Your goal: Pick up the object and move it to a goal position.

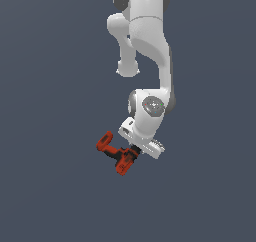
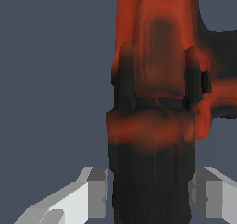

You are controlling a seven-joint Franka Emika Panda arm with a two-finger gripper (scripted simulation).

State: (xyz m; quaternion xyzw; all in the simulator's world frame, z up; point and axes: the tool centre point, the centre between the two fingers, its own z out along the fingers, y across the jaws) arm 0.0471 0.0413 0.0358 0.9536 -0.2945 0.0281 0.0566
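Note:
The object, a small red-orange power drill [image 1: 116, 155] with black trim, sits at the tip of the white arm's hand in the exterior view. My gripper [image 1: 133, 152] is shut on it, holding the drill's black part while the red body sticks out toward the exterior view's left. Close up in the wrist view, the drill [image 2: 159, 102] fills most of the picture, and its black ribbed end lies between my two grey fingers [image 2: 95, 193]. My gripper [image 2: 150, 195] presses it from both sides. No goal marker shows in either view.
A plain dark grey-blue surface [image 1: 45, 186] spreads under and around the arm. The white arm [image 1: 147, 61] comes down from the top of the exterior view.

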